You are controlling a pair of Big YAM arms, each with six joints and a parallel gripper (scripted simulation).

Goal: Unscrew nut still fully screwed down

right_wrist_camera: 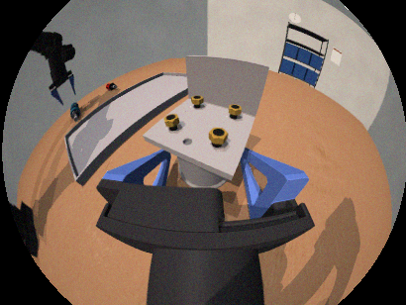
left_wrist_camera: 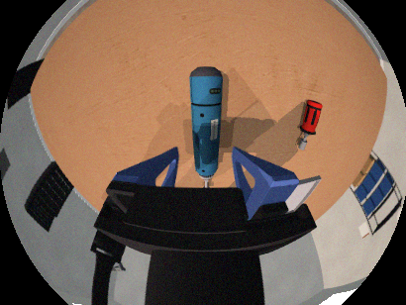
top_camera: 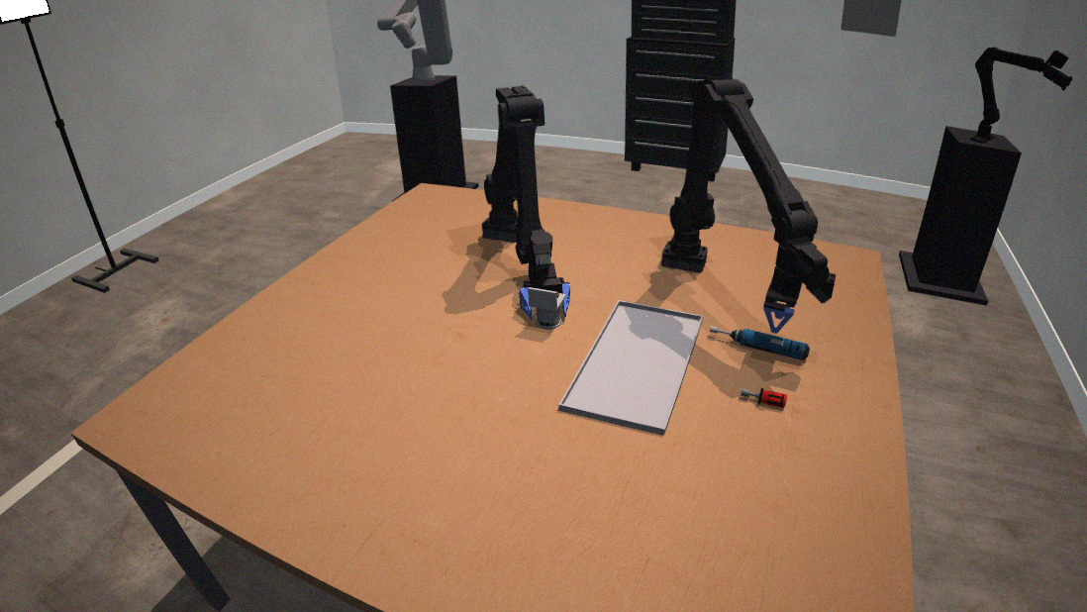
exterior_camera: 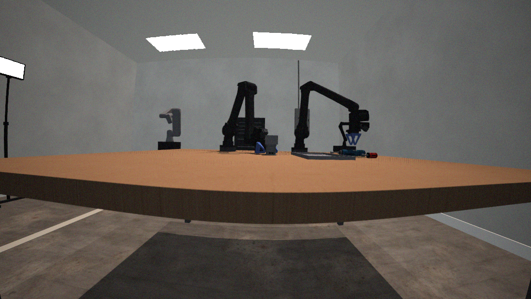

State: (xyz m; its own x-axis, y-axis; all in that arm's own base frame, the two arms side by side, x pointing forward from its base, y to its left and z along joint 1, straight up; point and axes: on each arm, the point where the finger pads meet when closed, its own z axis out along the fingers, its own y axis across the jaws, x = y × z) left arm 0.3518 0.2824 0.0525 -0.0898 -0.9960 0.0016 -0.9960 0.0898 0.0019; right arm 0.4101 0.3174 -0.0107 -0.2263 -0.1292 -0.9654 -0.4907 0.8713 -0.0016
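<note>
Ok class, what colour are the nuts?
Golden yellow, best seen in the right wrist view.
</note>
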